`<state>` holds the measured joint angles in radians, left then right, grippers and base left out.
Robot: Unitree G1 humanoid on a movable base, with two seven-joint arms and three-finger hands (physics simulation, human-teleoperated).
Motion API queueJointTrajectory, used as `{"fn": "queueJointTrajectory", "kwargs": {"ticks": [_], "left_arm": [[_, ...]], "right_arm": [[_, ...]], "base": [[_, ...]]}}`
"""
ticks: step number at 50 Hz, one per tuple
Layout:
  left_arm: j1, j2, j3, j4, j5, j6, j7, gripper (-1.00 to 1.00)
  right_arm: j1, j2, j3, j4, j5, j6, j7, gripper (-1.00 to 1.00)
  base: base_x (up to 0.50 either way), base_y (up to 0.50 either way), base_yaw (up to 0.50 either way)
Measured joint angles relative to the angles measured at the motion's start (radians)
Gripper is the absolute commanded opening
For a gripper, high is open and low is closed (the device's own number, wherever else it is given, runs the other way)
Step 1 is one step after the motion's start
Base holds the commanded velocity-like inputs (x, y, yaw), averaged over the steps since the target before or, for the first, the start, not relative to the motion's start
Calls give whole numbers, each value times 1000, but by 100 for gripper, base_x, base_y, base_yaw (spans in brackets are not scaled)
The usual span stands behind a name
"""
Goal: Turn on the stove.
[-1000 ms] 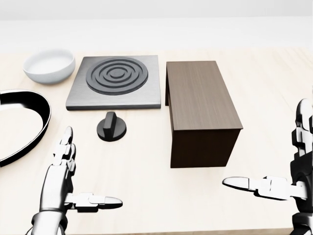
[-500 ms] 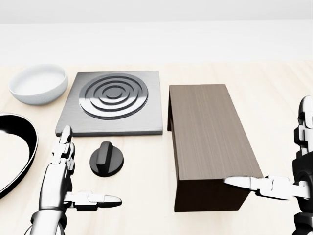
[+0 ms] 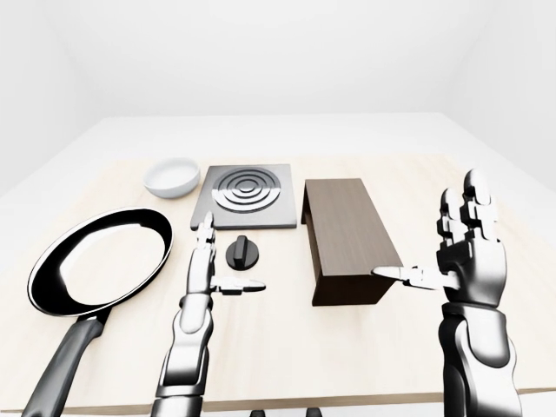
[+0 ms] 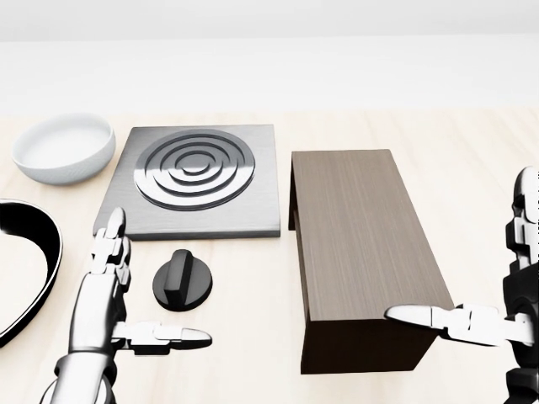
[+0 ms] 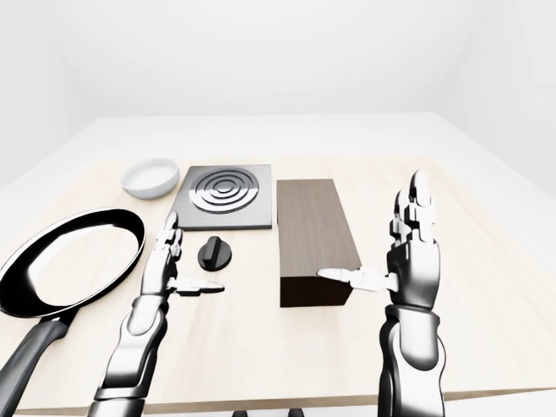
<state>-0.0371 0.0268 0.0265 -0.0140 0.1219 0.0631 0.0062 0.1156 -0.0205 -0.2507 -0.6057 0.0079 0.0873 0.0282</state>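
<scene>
**Stove, knob and surrounding items on the desk**

Stove [image 4: 195,181]: grey square plate with a ringed burner, lying flat toward the far side of the light wooden desk [image 4: 253,353], fully visible.

Knob [image 4: 182,284]: black round dial with a raised bar, on the desk just near of the stove, apart from it. Its setting cannot be read.

Left robot hand [image 4: 108,295]: just left of the knob, not touching it; fingers straight and pointing away, thumb [image 4: 164,337] stretched rightward below the knob; spread apart, grasping nothing. Forearm cut off at the head view's bottom edge.

Wooden box [image 4: 362,244]: dark brown, oblong, right of the stove and close beside it.

Right robot hand [image 3: 469,252]: near the box's near right corner, palm upright, fingers raised and spread, thumb pointing left across the box's corner; holding nothing. Largely cut off in the head view.

White bowl [image 4: 63,147]: left of the stove.

Black frying pan [image 3: 100,261]: far left; handle runs off the left-eye view's bottom edge.
</scene>
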Motion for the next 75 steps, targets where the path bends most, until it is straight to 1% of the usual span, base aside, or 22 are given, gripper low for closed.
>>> {"fn": "queueJointTrajectory", "kwargs": {"ticks": [11,15,25,34,39,48,57,69,75], "left_arm": [[-48,1,-3,24,7,10,7,100],[-64,1,-5,40,9,8,9,100],[-122,5,-4,108,14,-5,18,100],[-155,6,-5,178,18,-29,22,100],[-167,6,-6,207,18,-38,21,100],[-165,5,-9,238,22,-53,20,100],[-145,2,-13,250,26,-68,20,100],[-121,-2,-18,243,31,-75,18,100],[-106,-4,-23,225,33,-70,15,100]], "right_arm": [[8,3,3,9,3,0,0,100],[9,3,4,10,4,0,0,100],[9,3,7,9,3,0,-1,100],[8,3,11,12,1,0,-2,100],[8,3,13,14,0,0,-3,100],[5,2,14,14,0,0,-2,100],[3,1,14,10,0,0,-2,100],[3,1,17,15,-1,0,-1,100],[3,1,19,20,-2,0,-1,100]], "base": [[0,0,0],[0,0,0],[0,0,0],[0,0,0],[0,0,0],[0,0,0],[0,0,0],[0,0,0],[0,0,0]]}}
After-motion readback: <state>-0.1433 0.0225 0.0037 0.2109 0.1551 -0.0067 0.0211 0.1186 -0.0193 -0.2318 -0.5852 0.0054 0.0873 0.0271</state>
